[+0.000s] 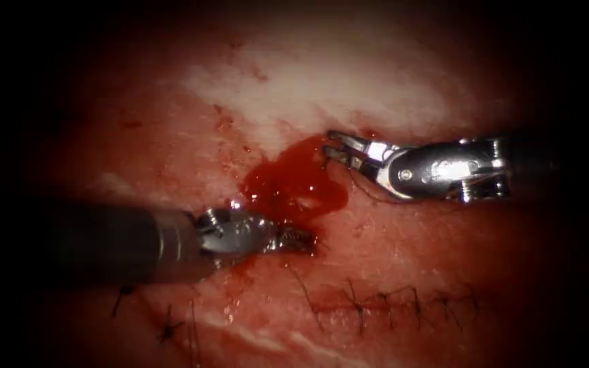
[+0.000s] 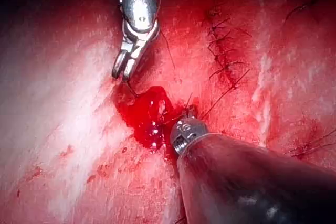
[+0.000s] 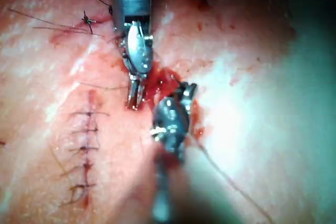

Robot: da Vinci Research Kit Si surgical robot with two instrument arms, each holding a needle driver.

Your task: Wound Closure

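Lying nearest, stitched cut [image 1: 390, 303] w/ thread [image 1: 359, 307] ends. L tool [image 1: 298, 238] above it, jaws pressed together at edge of red fluid [image 1: 294, 184], hold unclear. Farther, R tool [image 1: 332, 146] jaws slightly spread over tissue [image 1: 322, 88]. Needle: can't tell.

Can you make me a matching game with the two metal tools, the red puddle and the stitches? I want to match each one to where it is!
Things:
1. left arm's tool
2. right arm's tool
3. red fluid
4. row of stitches

Places or states, by the endoscope view:
A. pooled between the two tools' tips
B. below both tools, towards the lower right
C. jaws apart, at the pool's upper right edge
D. tip at the pool's lower edge

Pairs: 1-D, 2-C, 3-A, 4-B. What the left tool holds cannot be told.
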